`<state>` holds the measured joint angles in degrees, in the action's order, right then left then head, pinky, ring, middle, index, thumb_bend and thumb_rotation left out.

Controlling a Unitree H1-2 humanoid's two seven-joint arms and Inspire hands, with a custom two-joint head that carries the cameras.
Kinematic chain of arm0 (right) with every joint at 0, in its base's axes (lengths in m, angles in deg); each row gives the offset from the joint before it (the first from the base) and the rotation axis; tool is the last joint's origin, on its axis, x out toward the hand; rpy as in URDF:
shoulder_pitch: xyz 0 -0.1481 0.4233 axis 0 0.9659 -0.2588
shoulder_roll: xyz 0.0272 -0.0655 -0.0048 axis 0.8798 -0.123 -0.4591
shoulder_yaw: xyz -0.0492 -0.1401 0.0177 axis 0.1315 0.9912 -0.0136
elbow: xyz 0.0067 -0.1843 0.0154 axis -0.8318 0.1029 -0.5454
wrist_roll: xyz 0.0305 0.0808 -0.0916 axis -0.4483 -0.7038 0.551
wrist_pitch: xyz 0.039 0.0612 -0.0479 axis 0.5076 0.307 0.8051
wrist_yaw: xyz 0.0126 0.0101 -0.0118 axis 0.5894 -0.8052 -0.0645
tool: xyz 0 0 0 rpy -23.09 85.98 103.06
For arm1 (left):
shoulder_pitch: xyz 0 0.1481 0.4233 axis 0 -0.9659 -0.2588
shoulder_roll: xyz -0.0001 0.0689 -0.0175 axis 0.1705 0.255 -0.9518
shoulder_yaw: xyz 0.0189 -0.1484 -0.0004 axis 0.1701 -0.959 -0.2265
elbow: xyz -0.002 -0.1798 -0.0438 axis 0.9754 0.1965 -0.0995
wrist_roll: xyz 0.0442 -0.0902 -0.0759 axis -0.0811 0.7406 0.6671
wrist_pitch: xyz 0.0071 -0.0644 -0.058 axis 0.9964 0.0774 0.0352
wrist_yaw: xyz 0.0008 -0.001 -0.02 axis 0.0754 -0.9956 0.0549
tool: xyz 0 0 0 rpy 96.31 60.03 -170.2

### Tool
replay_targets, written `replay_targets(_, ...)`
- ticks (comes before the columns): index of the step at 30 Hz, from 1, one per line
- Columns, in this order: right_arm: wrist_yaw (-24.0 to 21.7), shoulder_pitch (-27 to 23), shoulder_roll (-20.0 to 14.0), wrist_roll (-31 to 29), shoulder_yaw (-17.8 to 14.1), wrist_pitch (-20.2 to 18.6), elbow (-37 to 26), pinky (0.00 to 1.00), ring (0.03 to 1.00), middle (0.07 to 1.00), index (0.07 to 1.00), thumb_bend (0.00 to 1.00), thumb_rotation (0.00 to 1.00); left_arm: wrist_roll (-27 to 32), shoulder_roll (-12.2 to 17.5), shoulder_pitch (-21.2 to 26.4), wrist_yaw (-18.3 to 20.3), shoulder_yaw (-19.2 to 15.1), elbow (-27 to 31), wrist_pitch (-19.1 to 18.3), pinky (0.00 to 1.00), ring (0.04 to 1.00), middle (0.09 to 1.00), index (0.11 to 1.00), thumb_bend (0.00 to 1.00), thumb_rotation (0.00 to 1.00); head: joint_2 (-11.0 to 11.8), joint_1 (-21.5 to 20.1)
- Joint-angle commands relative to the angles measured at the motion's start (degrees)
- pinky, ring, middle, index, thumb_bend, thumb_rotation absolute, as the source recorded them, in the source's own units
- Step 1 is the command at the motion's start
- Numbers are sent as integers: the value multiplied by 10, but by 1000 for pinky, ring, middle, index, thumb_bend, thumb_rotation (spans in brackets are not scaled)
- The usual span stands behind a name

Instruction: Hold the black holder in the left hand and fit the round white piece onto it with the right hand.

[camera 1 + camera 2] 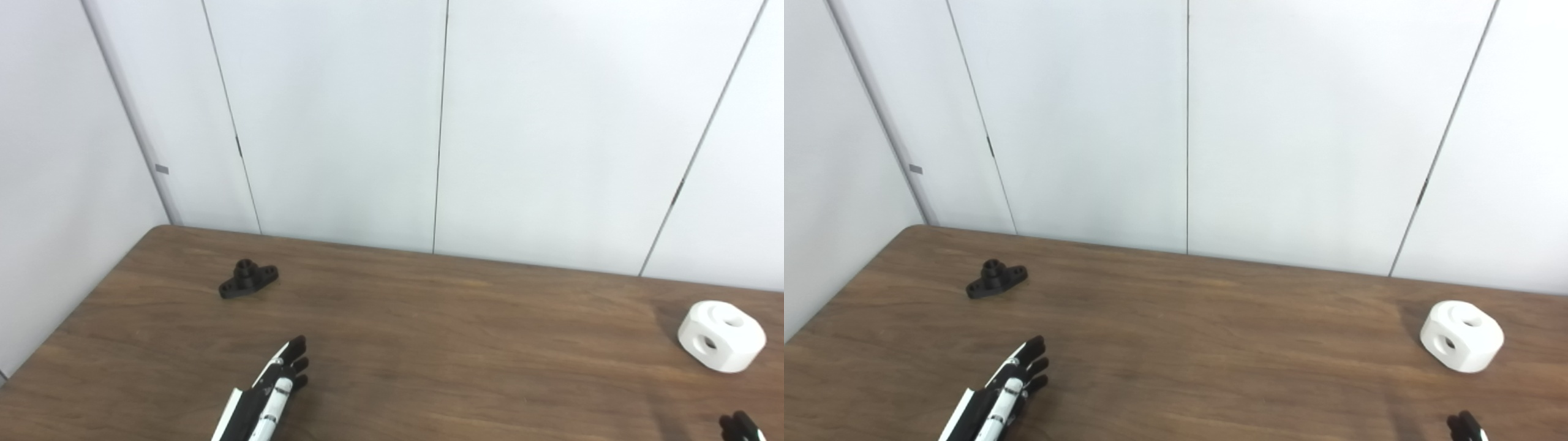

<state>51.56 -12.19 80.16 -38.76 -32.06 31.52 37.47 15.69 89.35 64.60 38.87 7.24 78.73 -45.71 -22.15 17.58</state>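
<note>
The black holder is lying flat on the brown wood-grain surface toward the far left, and the round white piece is sitting well apart from it near the right edge. Neither is being touched.

The holder is looking like a small, stiff plastic part: a flat base with a lug at each end and a short round collar standing up in the middle. It is probably very light and, being low, likely to skid on the smooth surface if pushed from one side. Pinching across the narrow waist of the base, or gripping the two lugs, is seeming the safest hold, since that is leaving the collar free for the fit.

The white piece is a chunky, rounded block with bevelled edges, a matte finish and round holes in its top and side. It is appearing rigid, light for its bulk and not fragile; its flat opposite sides are offering the firmest hold, keeping one hole clear.

The left hand is hovering near the front edge with fingers extended and slightly apart, holding nothing. Only the dark fingertips of the right hand are showing at the bottom corner, so I cannot tell whether it is spread or closed.
</note>
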Motion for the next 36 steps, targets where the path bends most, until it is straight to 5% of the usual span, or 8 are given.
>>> replay_targets(1,4,-10,17,3,-2,-8,54,1000,990,958,965,540,1000,-1,-4,-45,-4,9,-1,10,906,932,950,931,251,773,1,1)
replay_targets(14,5,-9,17,-4,-3,-13,52,1000,969,936,950,541,1000,-6,-8,-45,-16,9,3,11,902,937,952,941,283,721,-3,-1)
replay_targets(25,-14,-13,0,-44,-11,6,70,1000,955,927,942,527,1000,-19,-20,-45,-39,22,10,6,889,934,946,933,289,648,-7,56)
replay_targets(36,-37,-10,-13,-80,-27,-18,63,1000,965,945,963,544,1000,-42,-22,-51,-55,45,21,0,869,908,918,908,306,586,-10,91)
